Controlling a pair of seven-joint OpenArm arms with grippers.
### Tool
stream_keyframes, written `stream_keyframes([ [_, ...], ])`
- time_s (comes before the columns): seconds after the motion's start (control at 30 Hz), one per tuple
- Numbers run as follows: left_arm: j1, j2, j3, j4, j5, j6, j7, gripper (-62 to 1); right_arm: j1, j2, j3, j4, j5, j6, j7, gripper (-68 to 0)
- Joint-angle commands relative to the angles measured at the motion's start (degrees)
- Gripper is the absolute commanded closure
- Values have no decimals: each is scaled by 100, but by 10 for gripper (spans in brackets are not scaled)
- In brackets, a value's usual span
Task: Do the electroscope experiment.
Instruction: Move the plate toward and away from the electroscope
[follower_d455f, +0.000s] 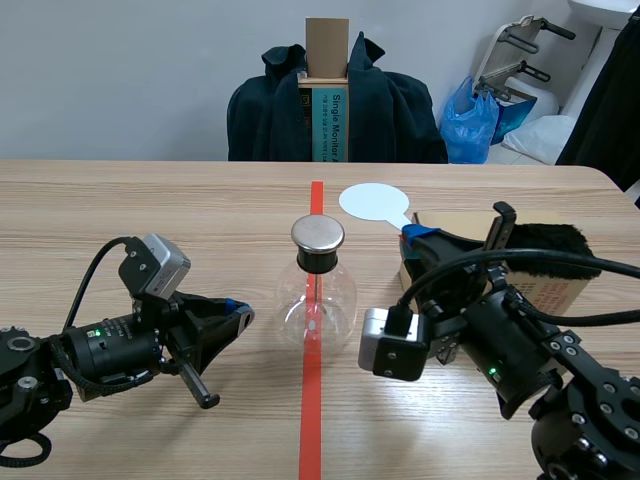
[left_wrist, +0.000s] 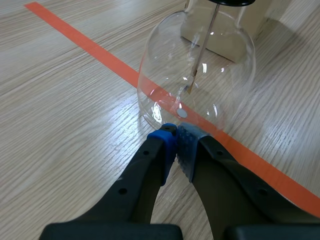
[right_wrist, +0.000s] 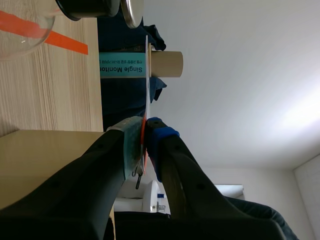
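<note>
Centrally on the wooden table (follower_d455f: 150, 205) stands the clear glass electroscope flask with round metal cap (follower_d455f: 318, 290); the right fingers (follower_d455f: 415, 232), clamped on the white round paddle (follower_d455f: 373, 202) at its upper right, should probably touch disc to cap gently, the left fingers (left_wrist: 162, 145) pressed together, empty, at its base.

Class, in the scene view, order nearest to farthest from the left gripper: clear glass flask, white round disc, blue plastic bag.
1. Clear glass flask, beside left gripper.
2. White round disc, beyond the flask.
3. Blue plastic bag, behind the table.
</note>
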Motion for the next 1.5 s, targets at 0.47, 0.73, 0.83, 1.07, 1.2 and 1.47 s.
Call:
stream_keyframes([
  [0.47, -28, 0, -26, 103, -76, -9, -96, -30, 96, 42, 17, 107, -136, -173, 490, -8],
  [0.73, -28, 0, -26, 103, -76, -9, -98, -30, 96, 37, 17, 109, -243, -175, 938, -8],
  [0.83, -28, 0, -26, 103, -76, -9, -98, -30, 96, 26, 17, 109, -267, -175, 1097, -8],
  [1.07, -28, 0, -26, 103, -76, -9, -98, -30, 96, 26, 17, 109, -282, -175, 1475, -8],
  [1.2, -28, 0, -26, 103, -76, -9, -98, -30, 96, 26, 17, 109, -282, -175, 1565, -8],
  [1.47, -28, 0, -26, 103, -76, -9, -98, -30, 96, 24, 17, 109, -282, -175, 1582, -8],
])
